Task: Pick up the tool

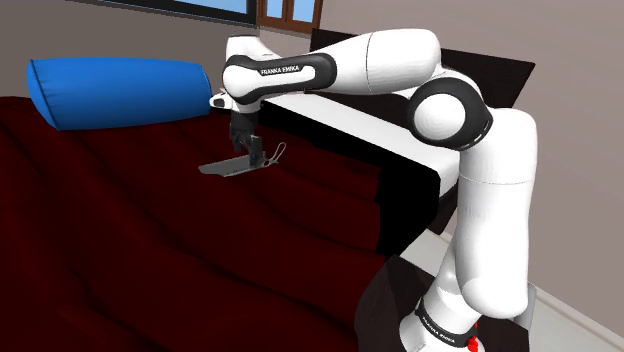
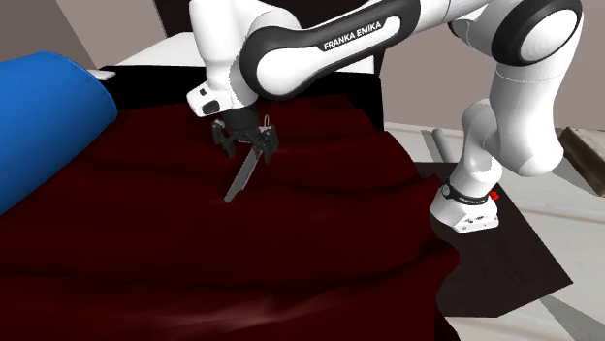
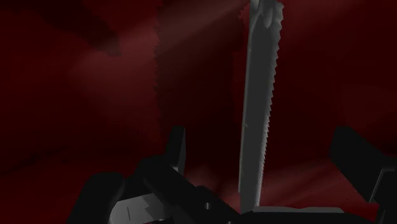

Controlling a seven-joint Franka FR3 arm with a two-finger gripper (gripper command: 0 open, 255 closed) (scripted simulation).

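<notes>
The gripper [image 2: 248, 151] is wide open, holding nothing. The grey saw [image 2: 240, 179] lies on the red blanket [image 2: 330, 223] between its fingers.

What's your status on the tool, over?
Gripper open, straddling tool, not clasping it. Tool grey, serrated, lying on red blanket. Blue bolster well clear.
</notes>
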